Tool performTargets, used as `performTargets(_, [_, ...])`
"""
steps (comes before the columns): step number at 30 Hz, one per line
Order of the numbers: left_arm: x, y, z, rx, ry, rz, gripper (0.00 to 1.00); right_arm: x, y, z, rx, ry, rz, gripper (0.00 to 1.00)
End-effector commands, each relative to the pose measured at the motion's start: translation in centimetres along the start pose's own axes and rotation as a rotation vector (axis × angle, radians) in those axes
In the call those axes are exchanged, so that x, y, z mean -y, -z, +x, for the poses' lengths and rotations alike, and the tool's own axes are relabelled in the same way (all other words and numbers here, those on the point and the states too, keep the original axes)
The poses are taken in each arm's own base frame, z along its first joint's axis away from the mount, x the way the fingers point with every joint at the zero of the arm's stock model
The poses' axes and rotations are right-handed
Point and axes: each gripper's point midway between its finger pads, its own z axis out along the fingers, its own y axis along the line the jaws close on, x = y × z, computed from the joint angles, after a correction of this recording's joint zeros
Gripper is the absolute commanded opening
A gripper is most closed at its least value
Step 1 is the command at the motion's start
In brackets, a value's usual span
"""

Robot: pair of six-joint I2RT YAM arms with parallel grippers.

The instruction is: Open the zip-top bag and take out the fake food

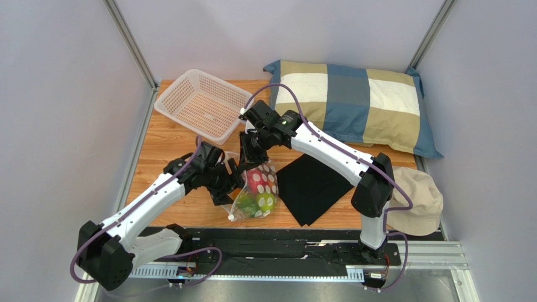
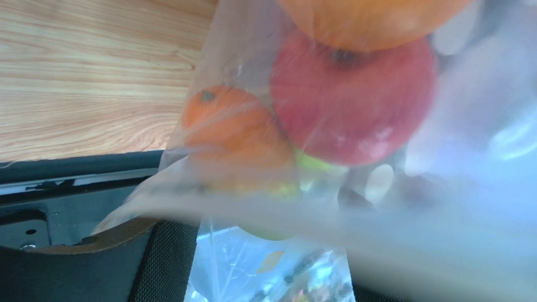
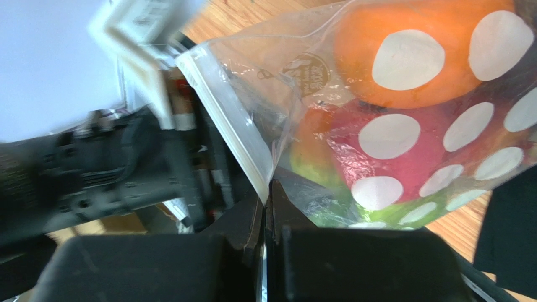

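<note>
The zip-top bag (image 1: 255,189) is held up over the wooden table between my two grippers, its dotted face up, with the fake food inside. In the right wrist view an orange fruit (image 3: 403,56), a red fruit (image 3: 391,151) and a green one (image 3: 328,182) show through the bag (image 3: 252,94). My right gripper (image 3: 268,189) is shut on the bag's white zip edge and sits at the bag's top (image 1: 248,160). My left gripper (image 1: 232,179) is at the bag's left edge. In its own view the jaws (image 2: 271,277) stand apart with bag film (image 2: 252,264) between them, and red (image 2: 353,107) and orange (image 2: 220,126) fruit lie beyond.
A white lattice basket (image 1: 202,104) stands at the back left. A checked pillow (image 1: 353,104) lies at the back right. A black cloth (image 1: 312,185) lies just right of the bag. A beige cap (image 1: 416,201) sits at the right edge.
</note>
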Motion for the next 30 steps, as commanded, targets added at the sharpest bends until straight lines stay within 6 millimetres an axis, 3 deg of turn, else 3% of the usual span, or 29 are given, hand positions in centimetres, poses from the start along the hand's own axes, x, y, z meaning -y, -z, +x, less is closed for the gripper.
performTargets(1, [1.6,-1.7,1.1,-0.117,-0.078,0.076,0.73,-3.7,1.1,-0.8,0.042,0.008,-0.143,0.00])
performTargets(5, [1.6,-3.4,0.5,-0.122,-0.111,0.073,0.69,-4.0,0.7,-1.0,0.034,-0.010,-0.162,0.00])
performTargets(9, [1.9,-4.4,0.2,-0.095,-0.134,0.129,0.82,-3.3,0.2,-1.1,0.030,-0.020,-0.145,0.00])
performTargets(12, [2.4,-4.9,0.0,-0.079,-0.147,0.186,0.82,-3.1,0.0,-0.9,0.023,-0.030,-0.141,0.00])
performTargets(15, [1.9,-5.7,-0.3,-0.040,-0.142,0.205,0.76,-2.7,-0.1,-0.8,0.024,-0.036,-0.134,0.00])
performTargets(18, [1.6,-6.1,-0.4,-0.028,-0.172,0.206,0.55,-2.5,0.1,-0.5,0.024,-0.038,-0.128,0.00])
performTargets(19, [1.6,-6.0,-0.6,-0.018,-0.180,0.204,0.37,-2.2,0.0,-0.3,0.021,-0.040,-0.119,0.00])
performTargets(20, [2.0,-5.2,-0.8,0.004,-0.195,0.215,0.28,-2.2,0.3,-0.2,0.028,-0.034,-0.119,0.00])
performTargets(21, [2.2,-4.6,-1.1,0.033,-0.226,0.218,0.25,-2.0,0.4,0.0,0.028,-0.030,-0.111,0.00])
performTargets(22, [2.3,-4.0,-1.8,0.082,-0.239,0.207,0.14,-1.6,0.4,0.0,0.032,-0.027,-0.101,0.00])
performTargets(24, [3.4,-0.9,-2.4,0.162,-0.312,0.235,0.00,-0.8,0.8,0.8,0.035,0.004,-0.081,0.00])
performTargets(26, [4.5,2.5,-3.0,0.261,-0.374,0.276,0.00,1.1,0.7,1.4,0.051,0.020,-0.023,0.00])
performTargets(30, [4.9,5.7,-2.2,0.344,-0.496,0.371,0.00,1.7,1.6,1.3,0.084,0.028,-0.005,0.00])
